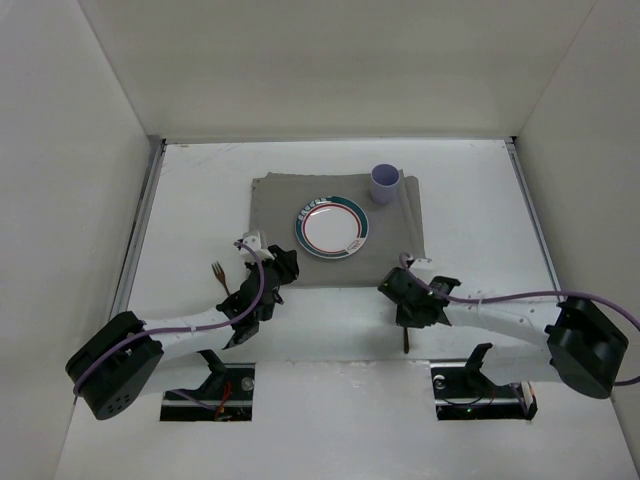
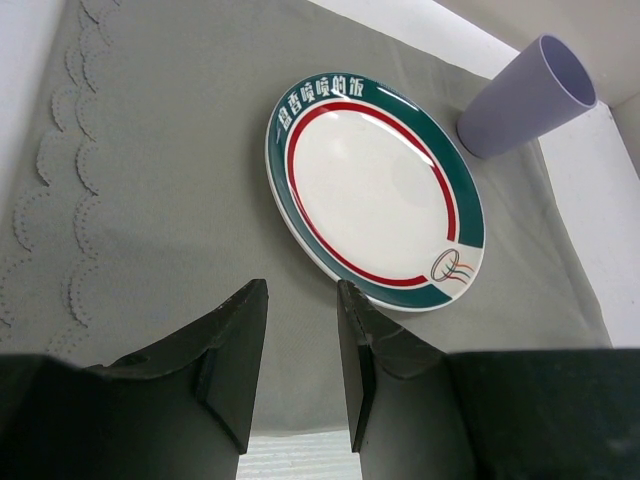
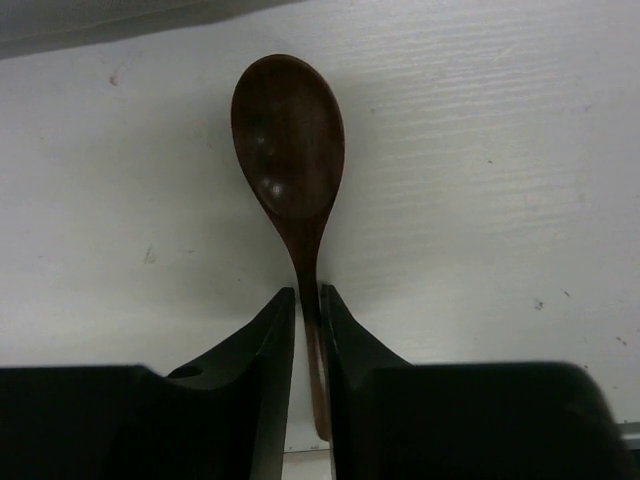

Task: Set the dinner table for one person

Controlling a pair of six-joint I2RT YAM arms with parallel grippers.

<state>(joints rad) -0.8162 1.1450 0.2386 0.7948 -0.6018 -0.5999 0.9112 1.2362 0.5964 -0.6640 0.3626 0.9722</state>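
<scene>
Grip first: the right tool [image 3: 308,300] is clamped on the handle of the wooden spoon [image 3: 290,130], bowl forward, low over the white desk [image 3: 500,150], near the front edge of the grey mat [image 1: 270,200]. Best to carry it level, then lay it parallel beside the plate [image 1: 333,226]. The left tool [image 2: 300,330] hangs apart, empty, above the mat.

Dinner table [image 1: 200,190]: mat [image 1: 275,215], fork [image 1: 219,277], spoon [image 3: 290,140]

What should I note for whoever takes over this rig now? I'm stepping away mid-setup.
Left pincer open, empty, over the grey mat near the plate.
Right pincer shut on the wooden spoon's handle, over bare dinner table.
Done: plate and purple cup on the mat.
Left: place the spoon; the fork lies off the mat, to its left.
</scene>
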